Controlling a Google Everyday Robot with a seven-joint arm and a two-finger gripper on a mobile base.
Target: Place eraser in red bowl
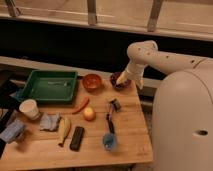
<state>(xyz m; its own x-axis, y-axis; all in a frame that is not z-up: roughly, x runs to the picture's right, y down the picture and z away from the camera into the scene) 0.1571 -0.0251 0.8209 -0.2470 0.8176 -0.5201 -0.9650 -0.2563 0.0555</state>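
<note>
The eraser [77,137], a flat black oblong block, lies on the wooden table [130,125] near the front, just right of the banana [63,129]. The red bowl [92,81], orange-red and glossy, stands at the back of the table, right of the green tray. My gripper [121,78] hangs at the end of the white arm, at the back right over the darker maroon bowl [118,82]. It is far from the eraser and nothing shows in it.
A green tray [47,86] stands at the back left. A red chili [81,106], a yellow round fruit [89,114], a small dark-and-silver object [115,104] and a black-handled brush beside a blue cup lie mid-table. A white cup [30,108], blue cloth [49,121] and packet [12,131] sit at left.
</note>
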